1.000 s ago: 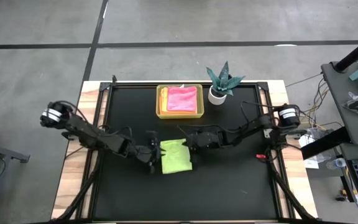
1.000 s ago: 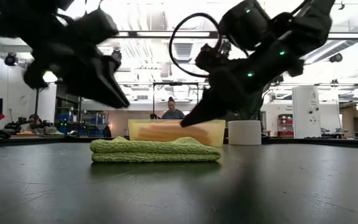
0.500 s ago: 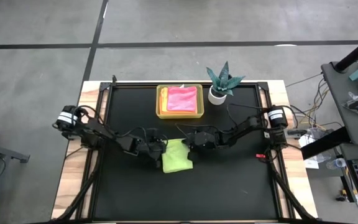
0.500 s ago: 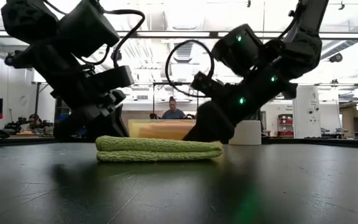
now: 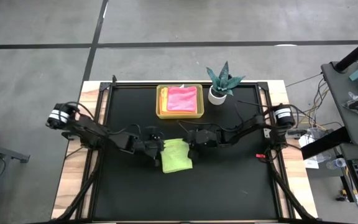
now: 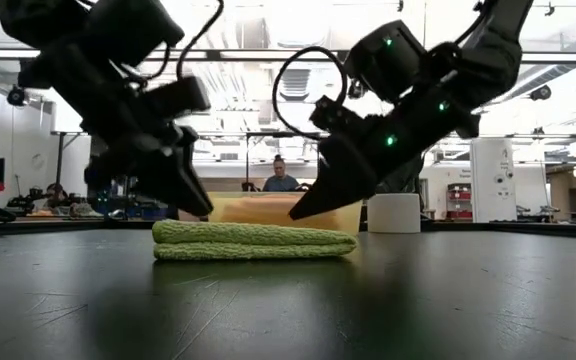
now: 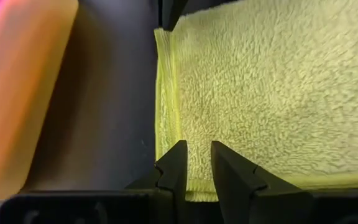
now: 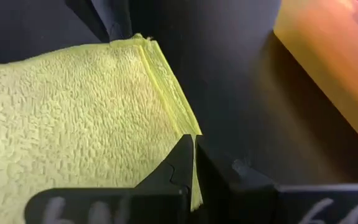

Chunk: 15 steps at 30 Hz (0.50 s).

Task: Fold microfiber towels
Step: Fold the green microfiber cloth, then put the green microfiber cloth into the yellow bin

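Fingers of the left claw [image 7: 194, 163] are seen slightly apart, their tips poised over one far corner of the lime green towel [image 5: 176, 155], with nothing gripped between them. The right claw [image 8: 193, 151] is pressed together at the neighbouring corner, its tips just at the folded edge; whether a layer is pinched there cannot be told. Both claws are judged to be placed at these two corners so that the edge can be taken at both ends and carried over evenly for another fold. The towel lies flat on the black tabletop [image 5: 229, 186], already doubled into layers, and it spreads away from both claws on their near side. In the low view it is seen lying directly beneath the two tilted claws. Beyond the claws, farther across the tabletop, a yellow tray [image 5: 160, 102] is found holding a pink towel [image 5: 182, 98] laid over an orange-yellow one. Just beside the tray a small plant [image 5: 219, 81] is stood in a white pot.
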### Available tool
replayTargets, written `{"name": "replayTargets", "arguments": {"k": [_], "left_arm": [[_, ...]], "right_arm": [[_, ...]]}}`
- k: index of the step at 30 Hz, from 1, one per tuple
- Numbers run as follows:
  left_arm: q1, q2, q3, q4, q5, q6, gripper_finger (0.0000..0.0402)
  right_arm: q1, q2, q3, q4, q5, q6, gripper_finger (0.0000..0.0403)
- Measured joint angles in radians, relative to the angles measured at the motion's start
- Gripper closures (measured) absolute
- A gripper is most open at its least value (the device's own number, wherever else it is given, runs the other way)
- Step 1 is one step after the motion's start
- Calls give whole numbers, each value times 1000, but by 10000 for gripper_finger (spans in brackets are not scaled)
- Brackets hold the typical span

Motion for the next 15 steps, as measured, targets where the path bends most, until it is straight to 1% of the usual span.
{"name": "replayTargets", "arguments": {"k": [4,10,12,15], "left_arm": [[-13,-44,-2,0,4,-3,344],[-71,-71,-1,7,8,-9,344],[-93,-70,-1,15,9,-32,344],[-122,-61,-1,21,14,-80,344]], "right_arm": [[0,-56,15,-115,-27,99,390],[0,-119,31,-242,-154,270,386],[0,-126,31,-252,-215,353,374],[1,-127,31,-278,-287,472,344]]}}
